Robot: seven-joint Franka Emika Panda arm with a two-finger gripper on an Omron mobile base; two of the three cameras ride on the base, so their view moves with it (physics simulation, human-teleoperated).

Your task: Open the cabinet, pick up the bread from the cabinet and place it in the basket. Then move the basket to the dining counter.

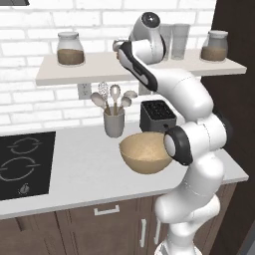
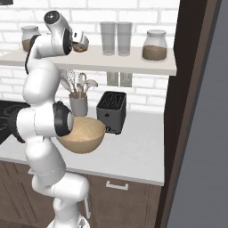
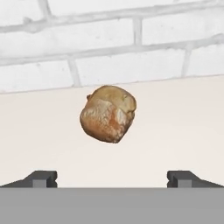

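step: reach for bread (image 3: 108, 113) on shelf (image 1: 94, 67). gripper (image 3: 112, 178) jaws wide, empty, bread centred ahead. next: advance, close on roll, carry to basket (image 1: 144, 153).

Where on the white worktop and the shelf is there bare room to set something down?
Free: the white worktop between the black cooktop and the tan round basket; also right of the dark toaster. On the pale shelf, the stretch between the left glass jar and the open pincer. Crowded: grey utensil cup, basket and toaster cluster.
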